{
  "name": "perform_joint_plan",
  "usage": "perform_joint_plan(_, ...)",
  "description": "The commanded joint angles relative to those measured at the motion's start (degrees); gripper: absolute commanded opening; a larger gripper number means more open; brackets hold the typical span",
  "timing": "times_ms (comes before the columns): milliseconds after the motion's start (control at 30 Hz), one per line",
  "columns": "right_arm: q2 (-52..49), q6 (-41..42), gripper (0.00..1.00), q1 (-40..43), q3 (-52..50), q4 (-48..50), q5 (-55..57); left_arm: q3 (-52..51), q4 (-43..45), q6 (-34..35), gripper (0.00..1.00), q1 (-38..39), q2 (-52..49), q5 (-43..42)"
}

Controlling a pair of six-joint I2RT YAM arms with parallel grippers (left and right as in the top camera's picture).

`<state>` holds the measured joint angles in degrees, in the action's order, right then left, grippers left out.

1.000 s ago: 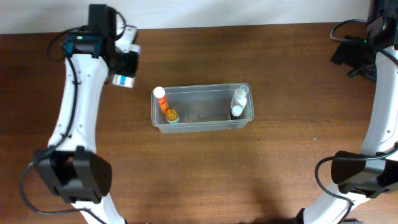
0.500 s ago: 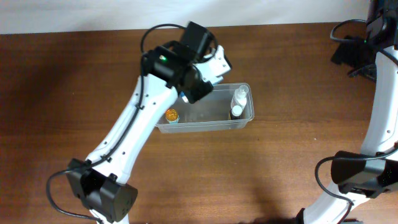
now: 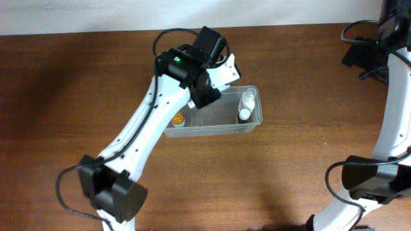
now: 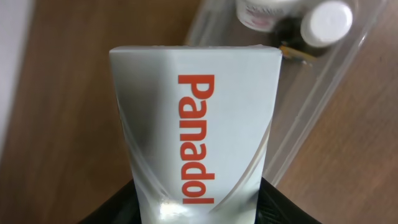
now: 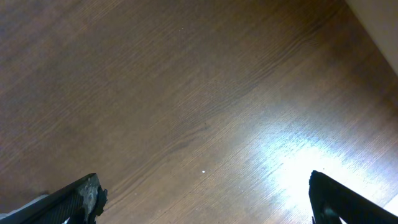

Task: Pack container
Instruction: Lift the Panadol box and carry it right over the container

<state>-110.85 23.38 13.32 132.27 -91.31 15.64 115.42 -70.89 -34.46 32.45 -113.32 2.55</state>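
The clear plastic container (image 3: 252,122) sits mid-table. Inside it, an orange-capped bottle (image 3: 178,119) stands at the left end and white-capped bottles (image 3: 245,108) at the right end. My left gripper (image 3: 204,96) hovers over the container's back left part, shut on a white Panadol box (image 4: 194,130). In the left wrist view the box fills the middle, with the container's rim (image 4: 323,87) and the white-capped bottles (image 4: 323,22) beyond it. My right gripper (image 5: 202,193) is open and empty over bare wood; in the overhead view it sits at the far right edge.
The brown wooden table (image 3: 289,179) stretches around the container. A pale wall edge runs along the table's back (image 3: 77,19). The right arm and its cables stand at the far right (image 3: 392,96).
My left arm swung from the table's back left to over the container with the Panadol box. It now hides the orange bottle with the white cap. The right arm stayed still.
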Motion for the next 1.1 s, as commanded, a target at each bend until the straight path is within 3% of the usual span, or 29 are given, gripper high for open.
perform_joint_plan(0, 0.44, 0.00, 0.98, 0.26, 0.28, 0.04, 0.92, 0.81, -0.79, -1.88, 0.50, -0.24, -3.50, -1.95)
perform_joint_plan(1067, 0.44, 0.00, 0.98, 0.26, 0.28, 0.04, 0.92, 0.50, -2.47, -8.96, 0.48, -0.24, -13.33, -4.79)
